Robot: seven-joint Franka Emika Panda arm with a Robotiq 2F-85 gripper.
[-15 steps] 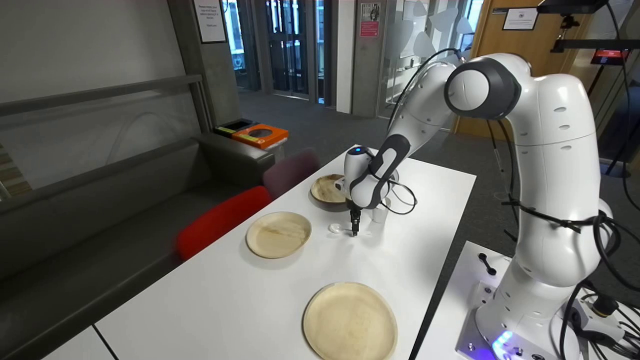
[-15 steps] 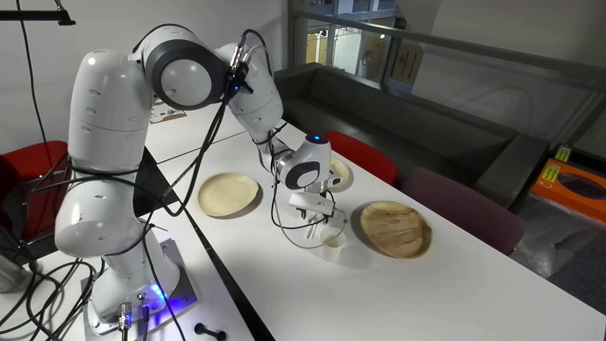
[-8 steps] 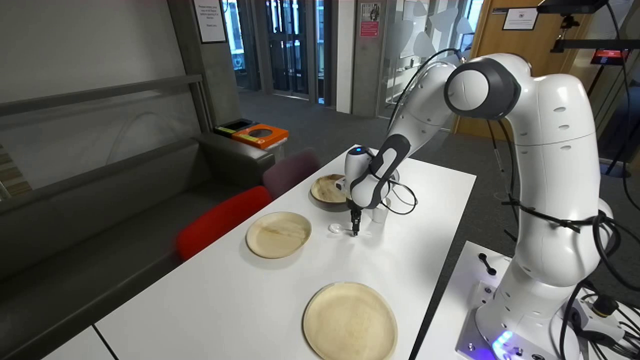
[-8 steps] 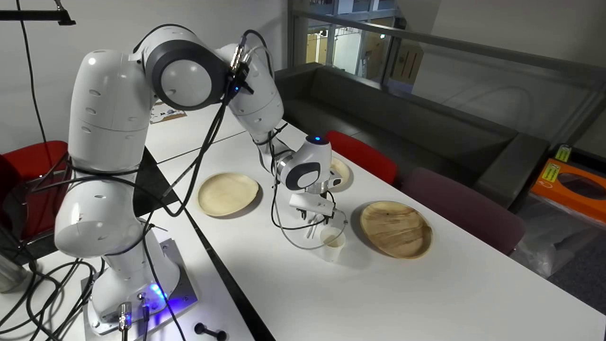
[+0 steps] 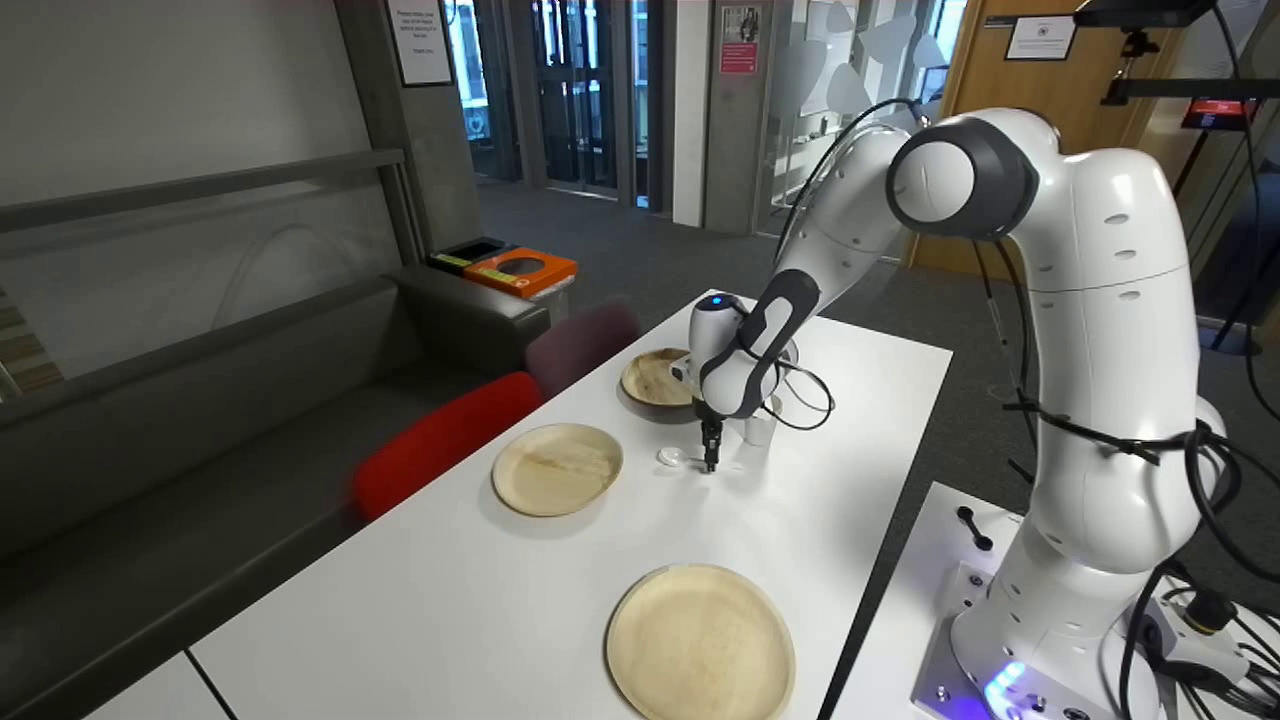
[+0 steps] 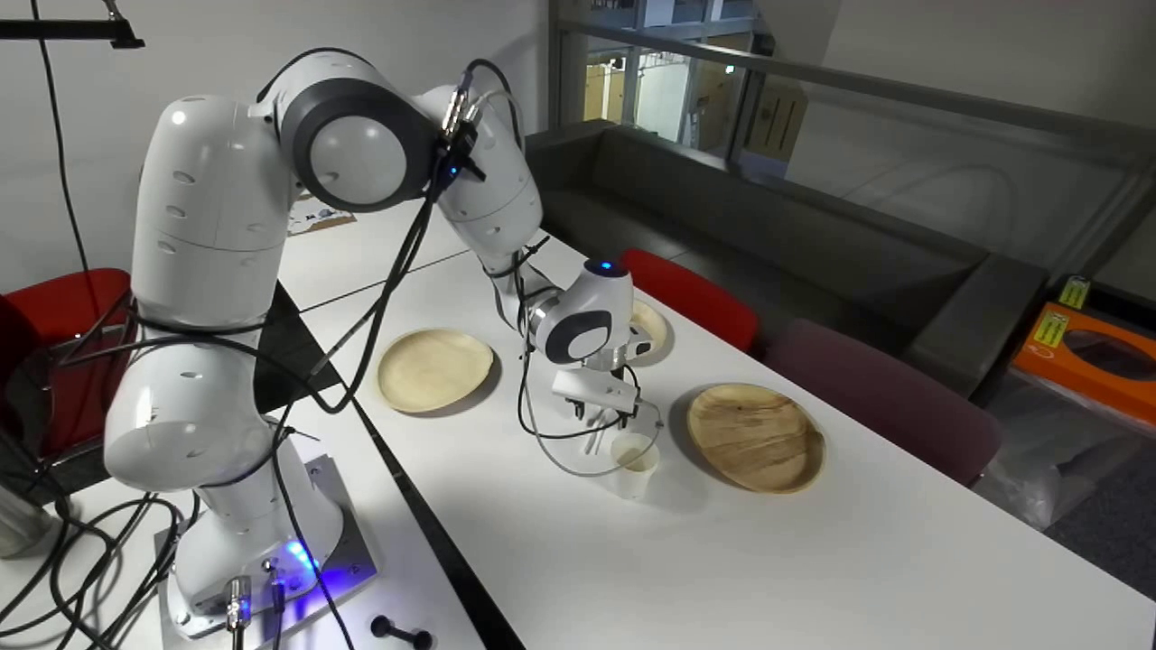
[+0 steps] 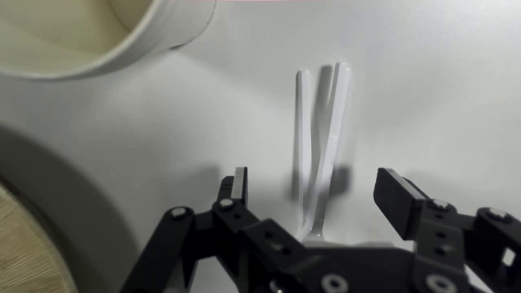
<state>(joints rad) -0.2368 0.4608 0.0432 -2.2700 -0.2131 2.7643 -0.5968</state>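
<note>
Little has shifted since the earlier frame: only the arm (image 5: 935,180) has edged over very slightly at its elbow. Two white utensils (image 7: 330,148) lie midway between the long edges of the worktop (image 5: 420,610), their long axes running across it; handle tips (image 7: 342,70) point toward the robot-side edge, one visible round bowl (image 5: 671,457) toward the edge with the red chair (image 5: 450,430). Print on a framed notice (image 5: 420,40) is too small to read. The gripper (image 7: 312,183) is spread wide, one jaw each side of both utensils, touching neither.
</note>
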